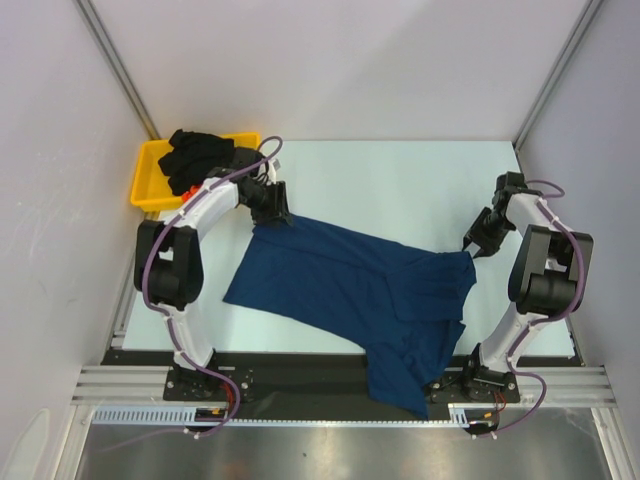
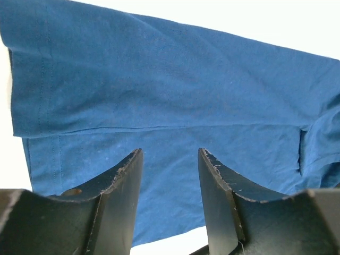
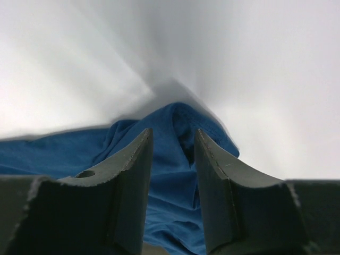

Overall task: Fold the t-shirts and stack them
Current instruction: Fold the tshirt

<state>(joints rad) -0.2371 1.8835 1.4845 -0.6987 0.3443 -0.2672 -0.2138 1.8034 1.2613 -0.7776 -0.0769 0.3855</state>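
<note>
A navy blue t-shirt (image 1: 350, 285) lies spread and rumpled across the white table, with one part hanging over the near edge. No print shows on it. My left gripper (image 1: 272, 215) hovers over the shirt's far left corner. In the left wrist view it (image 2: 170, 151) is open, with flat blue cloth (image 2: 159, 95) below the jaws. My right gripper (image 1: 478, 246) is at the shirt's right corner. In the right wrist view it (image 3: 172, 133) is open, with a bunched fold of blue cloth (image 3: 175, 159) lying between the fingers. A black t-shirt (image 1: 200, 150) and a bit of an orange-red one (image 1: 183, 186) lie in the tray.
A yellow plastic tray (image 1: 148, 178) stands at the far left corner of the table, just behind my left arm. Grey walls and metal frame posts close in the left, right and back. A black rail (image 1: 300, 365) runs along the near edge.
</note>
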